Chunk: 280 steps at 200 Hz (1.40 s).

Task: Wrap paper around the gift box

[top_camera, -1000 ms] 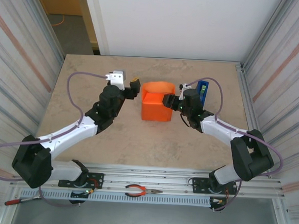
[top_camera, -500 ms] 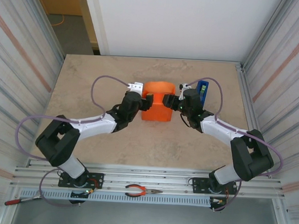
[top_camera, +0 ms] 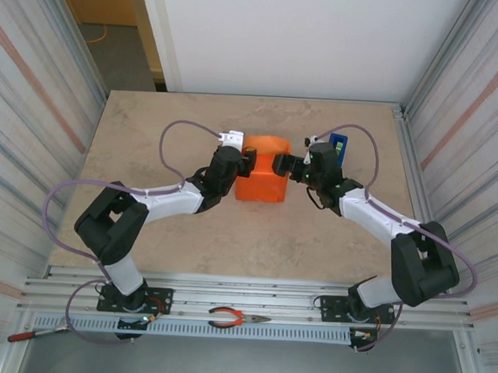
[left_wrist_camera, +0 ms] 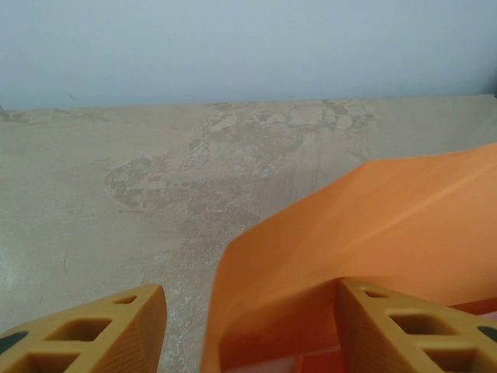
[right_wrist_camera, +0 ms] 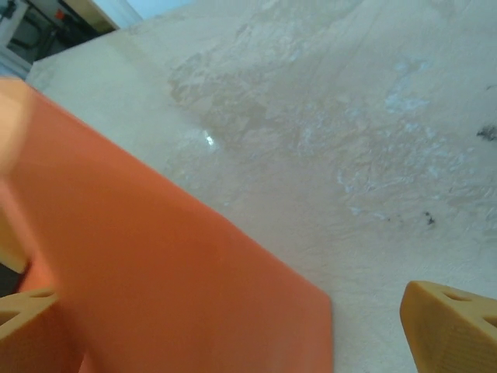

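From above: box (top_camera: 260, 187) as an orange block at mid-counter (top_camera: 150, 138), paper (top_camera: 265, 144) curling up in a rounded flap over its far edge. Left hand (top_camera: 249, 162) close in at the block's left side near the far corner, right hand (top_camera: 281, 166) opposite it at the right side, both level with the flap. Blue tape dispenser (top_camera: 338, 147) just behind the right arm, apart from the box. Pliers (top_camera: 237, 318) on the rail at the near edge, between the two bases. Finger gaps too small to read from up here.

From the left wrist, the detail lost from above: left hand (left_wrist_camera: 248, 330) parted to a middling width, yellow fingers (left_wrist_camera: 89, 334) at the two bottom corners, paper (left_wrist_camera: 365, 225) rising between them as a slanted flap. Flap up against the finger on the right of the view, bare counter between its edge and the other finger. Not clamped from both sides.

From the right wrist: right hand (right_wrist_camera: 233, 318) spread wide. One finger (right_wrist_camera: 454, 326) at lower right with bare counter beside it, the other at lower left, blurred and partly behind the sheet. Paper (right_wrist_camera: 171, 264) slanting across between them, hard by the lower-left finger, well clear of the lower-right one. Nothing gripped.
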### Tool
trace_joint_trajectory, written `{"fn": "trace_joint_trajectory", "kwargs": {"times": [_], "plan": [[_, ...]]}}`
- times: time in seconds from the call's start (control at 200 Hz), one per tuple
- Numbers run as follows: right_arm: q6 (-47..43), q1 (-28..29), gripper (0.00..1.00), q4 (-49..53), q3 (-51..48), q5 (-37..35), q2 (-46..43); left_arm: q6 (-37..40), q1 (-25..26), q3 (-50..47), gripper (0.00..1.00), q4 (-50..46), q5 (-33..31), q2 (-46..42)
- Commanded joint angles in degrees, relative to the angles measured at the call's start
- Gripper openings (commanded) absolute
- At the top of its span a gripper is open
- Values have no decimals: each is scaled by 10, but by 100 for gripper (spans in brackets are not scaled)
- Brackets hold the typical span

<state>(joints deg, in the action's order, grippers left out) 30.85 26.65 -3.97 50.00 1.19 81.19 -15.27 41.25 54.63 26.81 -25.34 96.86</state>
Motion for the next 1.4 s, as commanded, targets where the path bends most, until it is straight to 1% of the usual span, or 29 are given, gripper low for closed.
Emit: {"fn": "trace_joint_trajectory", "kwargs": {"times": [0.0,0.15,0.19,0.296,0.481,0.576,0.626,0.686,0.772,0.842,0.907,0.992,1.052,1.122,1.157,1.253,1.303,1.398], "plan": [[-25,-8,98,62,48,-16,-39,4,-3,-12,58,-13,-11,9],[-51,-11,98,72,61,-9,-31,5,-2,-11,57,-12,-7,10],[-56,-11,100,70,62,-9,-24,5,-1,-11,56,-12,-5,10],[-62,-4,96,55,55,-18,-6,6,0,-11,56,-12,-3,10],[-74,22,88,-8,30,-39,27,6,1,-12,55,-14,2,12],[-76,30,83,-38,19,-51,45,5,4,-12,54,-16,1,13],[-78,33,78,-50,13,-56,56,6,4,-11,54,-16,3,13],[-80,36,72,-57,12,-69,67,6,6,-11,50,-16,4,14],[-85,42,58,-72,6,-87,76,7,7,-10,42,-14,8,15],[-92,52,47,-80,4,-100,79,10,9,-6,32,-11,10,16],[-97,64,37,-83,5,-116,82,13,10,-1,24,-7,12,18],[-96,77,34,-82,6,-132,85,16,12,6,16,-6,16,22],[-91,84,28,-82,7,-139,88,15,13,10,10,-5,17,25],[-86,90,25,-82,8,-143,90,14,12,14,3,-2,20,30],[-83,91,21,-80,10,-145,91,15,13,16,1,-3,20,32],[-79,94,18,-68,21,-144,87,19,13,23,0,0,22,35],[-76,94,13,-54,32,-142,79,22,13,26,0,1,23,33],[-74,96,11,-31,47,-140,58,30,13,32,0,2,33,23]]}}
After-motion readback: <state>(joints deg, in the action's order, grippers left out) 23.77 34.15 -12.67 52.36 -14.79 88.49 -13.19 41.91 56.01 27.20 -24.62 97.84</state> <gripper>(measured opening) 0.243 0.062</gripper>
